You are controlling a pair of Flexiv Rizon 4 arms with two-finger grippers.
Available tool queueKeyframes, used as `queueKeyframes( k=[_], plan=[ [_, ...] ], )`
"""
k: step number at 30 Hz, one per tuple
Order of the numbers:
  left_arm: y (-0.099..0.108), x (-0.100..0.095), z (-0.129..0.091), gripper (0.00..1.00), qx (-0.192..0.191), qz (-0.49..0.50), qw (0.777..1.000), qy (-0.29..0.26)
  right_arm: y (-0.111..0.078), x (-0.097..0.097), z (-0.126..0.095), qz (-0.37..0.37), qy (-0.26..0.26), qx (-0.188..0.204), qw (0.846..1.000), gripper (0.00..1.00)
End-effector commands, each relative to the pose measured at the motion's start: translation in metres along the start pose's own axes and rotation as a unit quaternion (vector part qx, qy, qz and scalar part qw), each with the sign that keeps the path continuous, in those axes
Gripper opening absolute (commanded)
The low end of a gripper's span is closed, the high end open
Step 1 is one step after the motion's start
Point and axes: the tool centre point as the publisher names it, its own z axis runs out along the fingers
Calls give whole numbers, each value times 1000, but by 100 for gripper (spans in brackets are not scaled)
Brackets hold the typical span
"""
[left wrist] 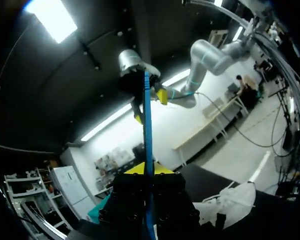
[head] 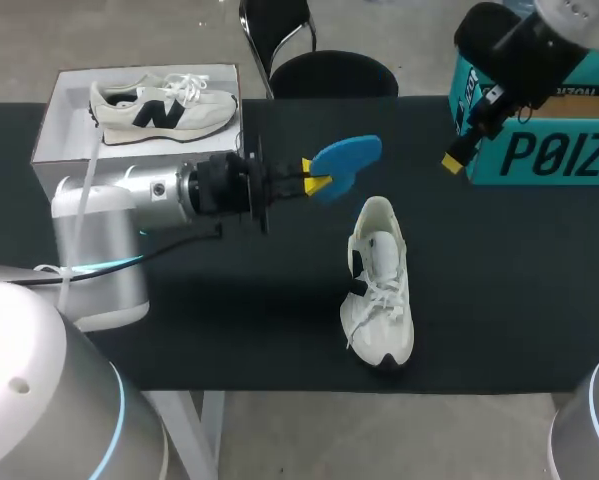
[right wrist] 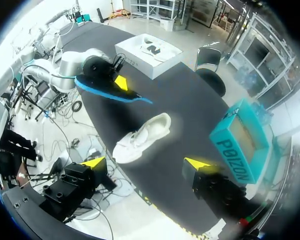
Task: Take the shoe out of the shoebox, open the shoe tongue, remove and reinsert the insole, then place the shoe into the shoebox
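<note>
Sideways, left gripper [head: 318, 181] on blue insole [head: 348, 159]

insole [head: 351, 157] end hidden in end effector [head: 317, 184]

The left arm [head: 94, 215] is made of fat silver-grey cylinders with smooth rounded caps. Thin rings of cyan light glow at its joints, and one cap carries a small round hole. Its wrist narrows to a black ribbed section with a disc flange and a black cable [head: 184, 238] looping beside it, ending in the left gripper [head: 317, 183], tipped bright yellow. The right arm [head: 569, 20] is the same silver with a bulky black wrist – the right gripper [right wrist: 145, 162] has blocky black fingers [right wrist: 72, 182] studded with bolt heads, each with a yellow wedge tip
</note>
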Motion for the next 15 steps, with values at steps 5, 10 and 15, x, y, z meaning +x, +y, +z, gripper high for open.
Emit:
queueKeyframes(
  k=[5,10,15],
  plan=[
    [1,2,-1,0,27,529,838,135,1,0,1,0,0,1,1000,100],
    [1,2,-1,0,27,529,838,135,1,0,1,0,0,1,1000,100],
    [1,2,-1,0,27,529,838,135,1,0,1,0,0,1,1000,100]
  ],
)
